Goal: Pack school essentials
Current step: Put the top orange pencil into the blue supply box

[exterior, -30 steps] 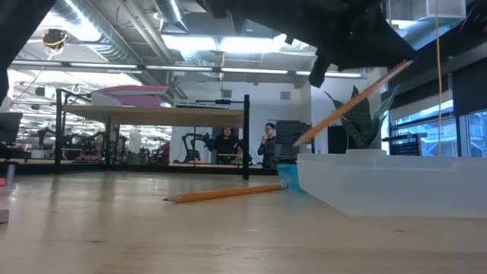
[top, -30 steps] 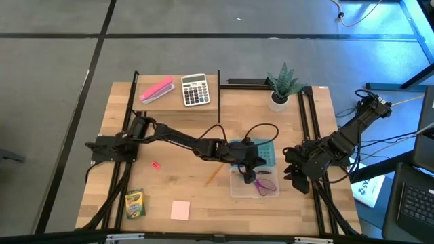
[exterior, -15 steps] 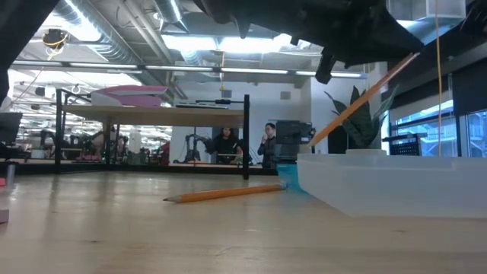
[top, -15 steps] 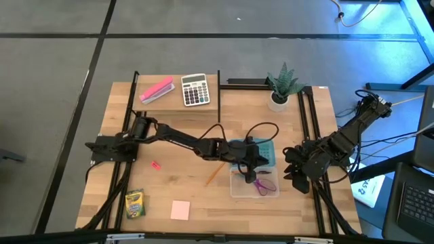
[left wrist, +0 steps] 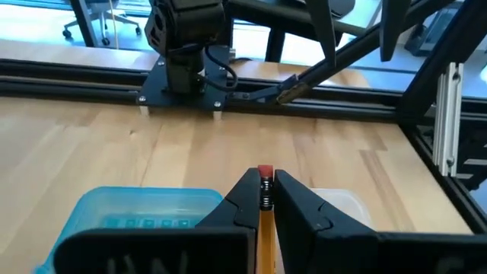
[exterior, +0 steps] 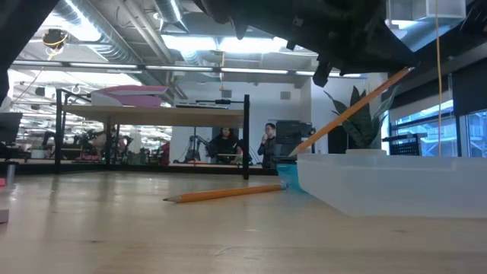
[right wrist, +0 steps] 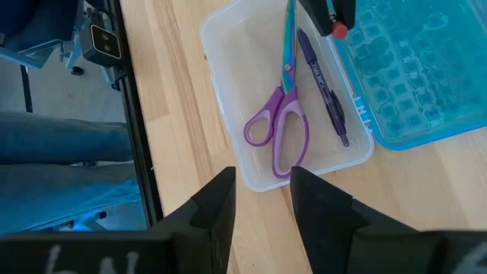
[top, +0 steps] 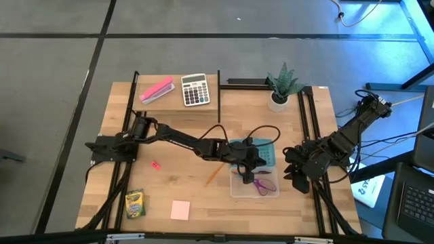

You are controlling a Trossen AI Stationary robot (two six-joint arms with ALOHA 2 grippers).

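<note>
Left pincer [left wrist: 262,199] pinching orange pencil [exterior: 354,107] tilted over clear box [right wrist: 228,106]; lower shaft visible above box wall. Purple-handled scissors [right wrist: 281,114] inside box. Right pincer [right wrist: 262,199] spread, idle near bench [top: 176,108] edge.

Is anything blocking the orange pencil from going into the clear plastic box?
Nothing visible. The left gripper holds the orange pencil tilted over the open clear plastic box; purple-handled scissors and a purple pen lie flat inside.
</note>
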